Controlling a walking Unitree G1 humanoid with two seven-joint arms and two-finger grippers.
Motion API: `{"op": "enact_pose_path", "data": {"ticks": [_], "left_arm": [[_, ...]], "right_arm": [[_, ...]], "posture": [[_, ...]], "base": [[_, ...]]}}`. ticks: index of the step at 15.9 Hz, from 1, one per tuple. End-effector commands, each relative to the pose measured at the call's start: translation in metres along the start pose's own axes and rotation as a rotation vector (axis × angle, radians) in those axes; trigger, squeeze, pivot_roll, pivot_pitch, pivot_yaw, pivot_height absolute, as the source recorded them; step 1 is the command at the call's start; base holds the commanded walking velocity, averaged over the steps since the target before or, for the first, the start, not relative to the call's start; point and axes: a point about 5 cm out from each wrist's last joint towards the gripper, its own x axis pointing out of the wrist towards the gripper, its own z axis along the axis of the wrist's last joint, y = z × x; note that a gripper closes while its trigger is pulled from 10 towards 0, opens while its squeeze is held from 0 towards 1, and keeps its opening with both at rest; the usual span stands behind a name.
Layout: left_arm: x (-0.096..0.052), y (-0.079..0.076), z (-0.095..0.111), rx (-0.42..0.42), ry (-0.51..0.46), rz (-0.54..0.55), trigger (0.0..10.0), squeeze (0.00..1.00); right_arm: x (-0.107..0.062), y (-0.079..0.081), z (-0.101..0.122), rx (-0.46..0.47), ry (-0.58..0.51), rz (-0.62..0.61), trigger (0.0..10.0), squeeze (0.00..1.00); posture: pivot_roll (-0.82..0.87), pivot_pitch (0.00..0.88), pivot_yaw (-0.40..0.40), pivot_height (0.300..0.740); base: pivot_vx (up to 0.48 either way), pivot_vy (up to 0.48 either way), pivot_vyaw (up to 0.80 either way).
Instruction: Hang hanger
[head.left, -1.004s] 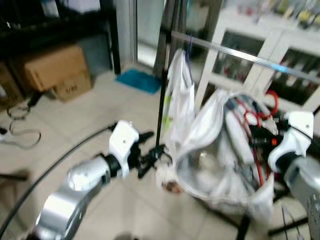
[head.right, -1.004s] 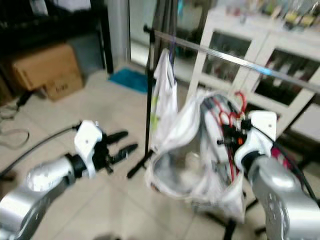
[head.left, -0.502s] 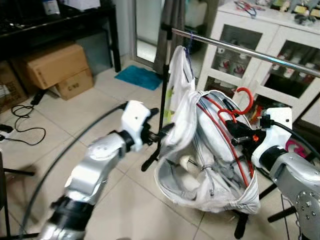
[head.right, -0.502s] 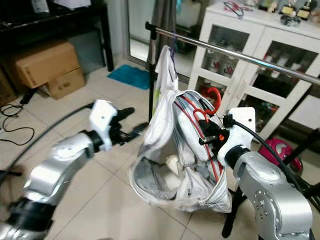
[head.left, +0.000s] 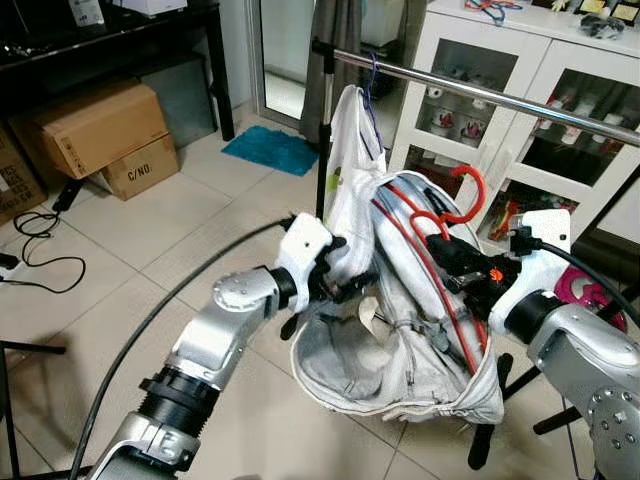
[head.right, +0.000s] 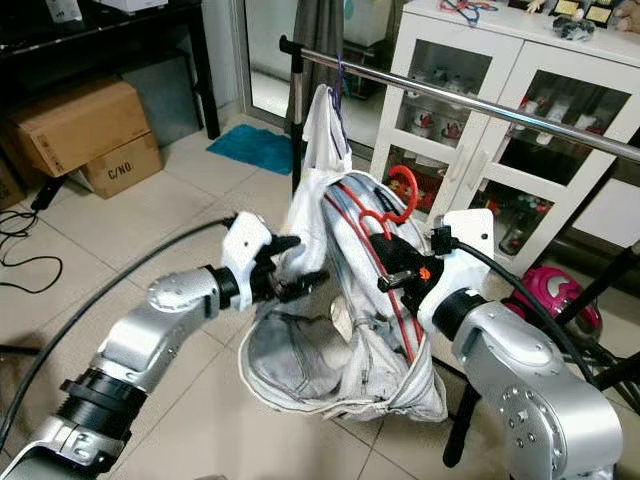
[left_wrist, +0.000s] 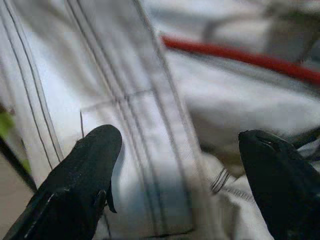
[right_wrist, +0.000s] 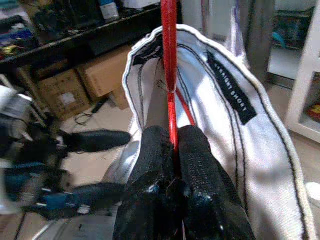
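Note:
A red hanger (head.left: 468, 190) carries a white shirt (head.left: 400, 350) that sags open like a bag below the metal clothes rail (head.left: 480, 92). My right gripper (head.left: 452, 264) is shut on the hanger's red wire under the hook, and the right wrist view shows the red hanger (right_wrist: 169, 60) pinched between the fingers (right_wrist: 152, 170). My left gripper (head.left: 345, 272) is open at the shirt's left side, its fingers (left_wrist: 82, 180) spread over the white cloth (left_wrist: 150, 140). The hook stays below the rail, apart from it.
Another white garment (head.left: 350, 150) hangs at the rail's left end beside the black rack post (head.left: 322, 130). A white glass-door cabinet (head.left: 520, 70) stands behind. Cardboard boxes (head.left: 95, 125), a blue mat (head.left: 270, 150) and cables (head.left: 40, 265) lie to the left on the tiled floor.
My left gripper has reached right, up to the shirt's left side. The right gripper has kept its hold on the hanger. The view has steadied and shifted.

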Motion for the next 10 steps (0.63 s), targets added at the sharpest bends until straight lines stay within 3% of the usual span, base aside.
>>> {"op": "enact_pose_path", "data": {"ticks": [1, 2, 3, 4, 5, 6, 10], "left_arm": [[0.002, 0.012, -0.002, 0.104, 0.070, 0.105, 10.0, 0.00], [0.002, 0.012, -0.002, 0.104, 0.070, 0.105, 10.0, 0.00], [0.001, 0.020, -0.005, 0.155, 0.102, 0.174, 10.0, 0.00], [-0.001, 0.025, -0.006, 0.187, 0.108, 0.216, 5.6, 0.00], [-0.001, 0.026, -0.006, 0.194, 0.108, 0.225, 5.6, 0.00], [-0.002, 0.029, -0.005, 0.211, 0.101, 0.250, 0.0, 0.00], [-0.004, 0.033, -0.006, 0.233, 0.089, 0.302, 0.0, 0.00]], "right_arm": [[-0.002, 0.013, 0.016, -0.019, -0.082, 0.084, 0.0, 0.00], [-0.002, 0.013, 0.016, -0.019, -0.082, 0.084, 0.0, 0.00], [-0.001, 0.015, 0.018, -0.004, -0.095, 0.094, 0.0, 0.00], [-0.001, 0.014, 0.019, 0.010, -0.106, 0.094, 0.0, 0.00], [-0.001, 0.014, 0.020, 0.015, -0.109, 0.095, 0.0, 0.00], [-0.001, 0.014, 0.021, 0.025, -0.115, 0.092, 0.0, 0.00], [0.000, 0.011, 0.022, 0.038, -0.124, 0.078, 0.0, 0.00]], "posture": [[0.01, 0.000, -0.028, 0.740], [0.01, 0.000, -0.028, 0.740], [0.01, 0.000, -0.028, 0.740], [0.01, 0.000, -0.028, 0.740], [0.01, 0.000, -0.028, 0.740], [0.02, 0.000, -0.029, 0.740], [0.02, 0.000, -0.030, 0.740]], "base": [[0.000, 0.000, 0.00], [0.000, 0.000, 0.00], [0.000, 0.000, 0.00], [0.000, 0.000, 0.00], [0.000, 0.000, 0.00], [0.000, 0.000, 0.00], [0.000, 0.000, 0.00]]}}
